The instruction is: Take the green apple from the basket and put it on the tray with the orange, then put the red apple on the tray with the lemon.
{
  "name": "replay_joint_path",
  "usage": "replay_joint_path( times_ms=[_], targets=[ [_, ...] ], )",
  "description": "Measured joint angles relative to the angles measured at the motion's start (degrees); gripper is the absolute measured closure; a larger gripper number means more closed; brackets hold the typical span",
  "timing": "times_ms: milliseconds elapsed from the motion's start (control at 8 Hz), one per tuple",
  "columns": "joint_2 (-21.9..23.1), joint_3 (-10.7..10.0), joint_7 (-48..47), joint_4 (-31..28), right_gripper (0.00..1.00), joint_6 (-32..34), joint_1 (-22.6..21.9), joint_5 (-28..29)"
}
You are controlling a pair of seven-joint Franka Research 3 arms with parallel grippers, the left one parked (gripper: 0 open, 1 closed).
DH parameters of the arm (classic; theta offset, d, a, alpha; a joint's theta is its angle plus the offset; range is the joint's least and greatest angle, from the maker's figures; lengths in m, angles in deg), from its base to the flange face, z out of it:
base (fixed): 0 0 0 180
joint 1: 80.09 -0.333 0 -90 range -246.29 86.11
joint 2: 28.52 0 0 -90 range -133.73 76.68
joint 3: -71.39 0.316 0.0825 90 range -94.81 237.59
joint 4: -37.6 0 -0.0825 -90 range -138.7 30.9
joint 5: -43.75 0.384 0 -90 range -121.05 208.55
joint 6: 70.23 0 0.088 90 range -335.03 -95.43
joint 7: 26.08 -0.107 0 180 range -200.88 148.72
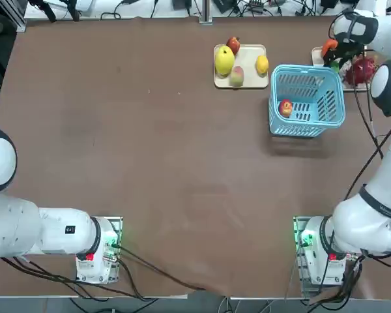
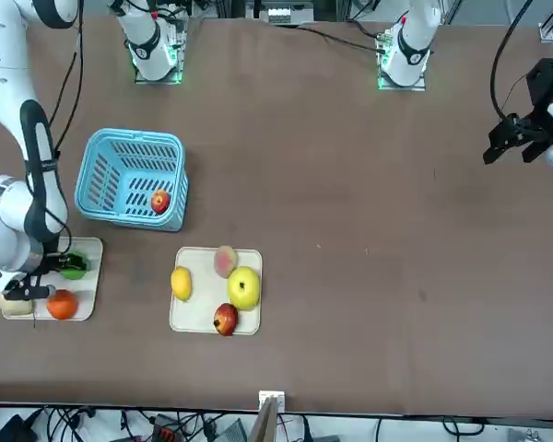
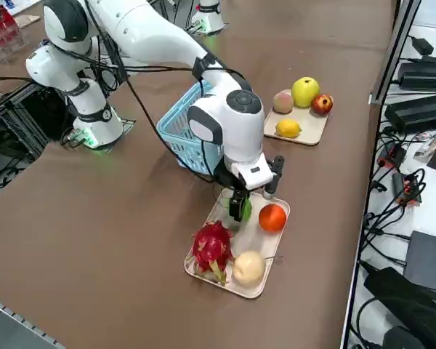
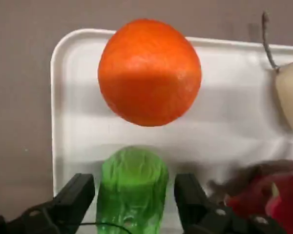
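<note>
Green apple [image 4: 132, 187]: set on the white tray [image 4: 75, 122] just beside the orange [image 4: 149, 72], flanked by the parted fingers of the right gripper [image 4: 134, 195], nothing gripped; judged light, rigid, ridged, roll-prone, best taken across its widest part.

Matt brown table [image 1: 150, 163], slatted plastic basket [image 1: 306, 101], smooth white tray w/ orange [image 4: 78, 122], glossy green apple [image 4: 132, 187]

No readable text, labels, numbers, signs
</note>
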Motion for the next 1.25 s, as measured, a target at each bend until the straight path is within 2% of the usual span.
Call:
replay_joint_path(
  times_ms=[375,500,750,1000,1250],
  targets=[
    [3.4,0.4,0.0,1.8,0.0,5.7,-0.3,0.0],
    [6.4,0.7,0.0,2.3,0.0,10.4,-0.5,0.0],
    [15.3,1.1,-2.2,1.8,0.0,21.8,-2.5,0.1],
    [26.1,2.2,-9.4,-4.7,0.0,26.2,-4.8,0.3],
    [34.1,2.8,-17.9,-14.9,0.0,25.5,-9.7,0.3]
  ],
)
